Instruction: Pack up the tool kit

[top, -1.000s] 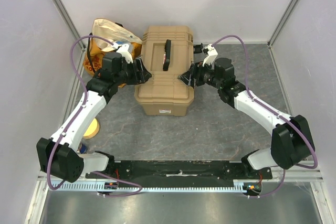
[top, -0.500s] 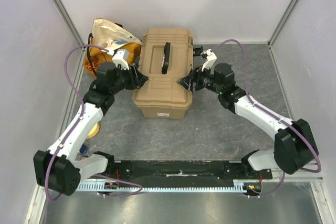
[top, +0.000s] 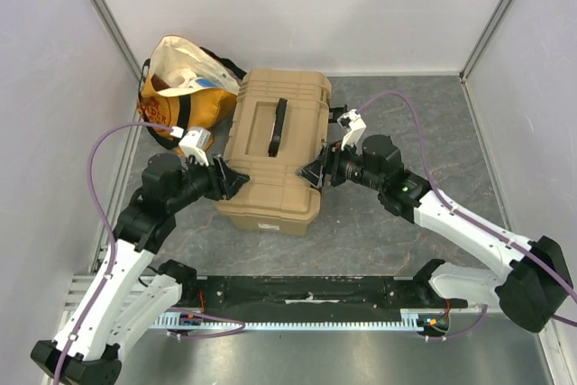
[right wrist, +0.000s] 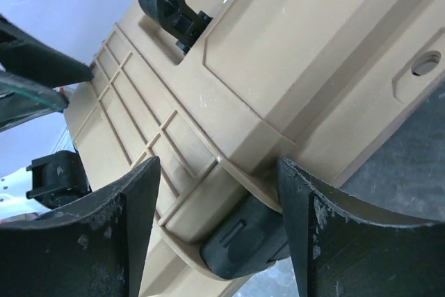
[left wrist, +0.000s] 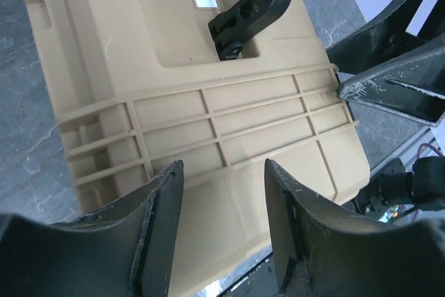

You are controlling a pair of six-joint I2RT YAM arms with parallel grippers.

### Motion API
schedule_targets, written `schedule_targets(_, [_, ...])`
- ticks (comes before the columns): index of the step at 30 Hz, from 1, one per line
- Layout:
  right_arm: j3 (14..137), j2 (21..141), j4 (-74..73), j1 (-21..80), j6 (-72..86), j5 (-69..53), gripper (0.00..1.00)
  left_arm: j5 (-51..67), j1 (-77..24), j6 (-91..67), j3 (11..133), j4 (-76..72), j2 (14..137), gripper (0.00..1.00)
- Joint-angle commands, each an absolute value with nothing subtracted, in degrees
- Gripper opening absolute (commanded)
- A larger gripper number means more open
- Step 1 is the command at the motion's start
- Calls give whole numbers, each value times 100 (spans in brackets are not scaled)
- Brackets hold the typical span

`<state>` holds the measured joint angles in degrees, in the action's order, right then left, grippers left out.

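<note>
So, nearest the arm bases, the grey stone-patterned table top gives open room across the lower middle of the overhead frame. Just beyond, the left gripper sits at the near-left corner of the large tan ribbed plastic toolbox, fingers spread with nothing clamped. The right gripper faces it from the right, jaws wide apart astride the box edge by a black latch; whether its pads touch I cannot tell. The toolbox lies centre frame, lid down, skewed to the walls. It looks stiff, bulky and probably heavy if loaded, and its smooth sides would likely slip under a pinch. The black carry handle on the lid, or a two-sided squeeze at the ribs, seems the better hold. Farther, at upper left, an orange-yellow cloth bag sits just beside the box's far-left corner, and the back wall stands close behind; the freest room is lower right
</note>
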<state>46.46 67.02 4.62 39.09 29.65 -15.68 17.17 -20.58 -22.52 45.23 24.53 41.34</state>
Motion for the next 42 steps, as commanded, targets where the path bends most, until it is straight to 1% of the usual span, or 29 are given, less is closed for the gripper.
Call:
schedule_targets(1, [4903,6495,-868,4026,3577,-619,75,1644,-2118,-2505,4929,3779,4086,58])
schedule_targets(4, [5176,6416,-1151,3772,3813,235,76,1477,-2127,-2382,5465,3841,4420,62])
schedule_targets(5, [5194,6346,-1169,3623,3910,342,76,1442,-2127,-2330,5623,3841,4569,62])
schedule_targets(11, [5002,6056,-1108,2235,4297,343,75,1108,-2127,-2110,6530,3736,5360,67])
schedule_targets(14, [4764,6152,-880,1663,4394,89,75,705,-2118,-2048,6548,3543,5711,69])
schedule_targets(15, [4633,6213,-775,1452,4464,18,75,407,-2118,-2048,6504,3490,5817,71])
schedule_targets(16, [4510,6275,-504,1241,4534,-209,76,265,-2118,-2057,6469,3428,5940,72])
schedule_targets(18, [4081,6468,172,837,4824,-718,80,237,-2109,-2065,6355,3279,6151,74])
schedule_targets(20, [3720,6766,1077,485,5166,-1500,84,412,-2109,-2092,6232,3103,6354,74])
schedule_targets(22, [3507,7187,1974,265,5588,-1940,86,579,-2109,-2109,6144,3006,6521,74])
schedule_targets(26, [3559,8312,2968,150,6072,-2451,86,721,-2101,-2101,6012,2936,6627,74])
schedule_targets(28, [3673,8795,3470,158,6370,-2609,84,782,-2101,-2092,5942,2918,6627,73])
schedule_targets(34, [4078,10070,5060,254,7398,-2970,83,958,-2101,-2074,5924,2988,6750,71])
schedule_targets(39, [4350,10994,6502,623,8620,-2936,83,941,-2101,-2127,5994,3049,6838,71])
schedule_targets(42, [4614,11424,6802,887,9113,-2787,81,897,-2109,-2145,6082,3137,6882,70])
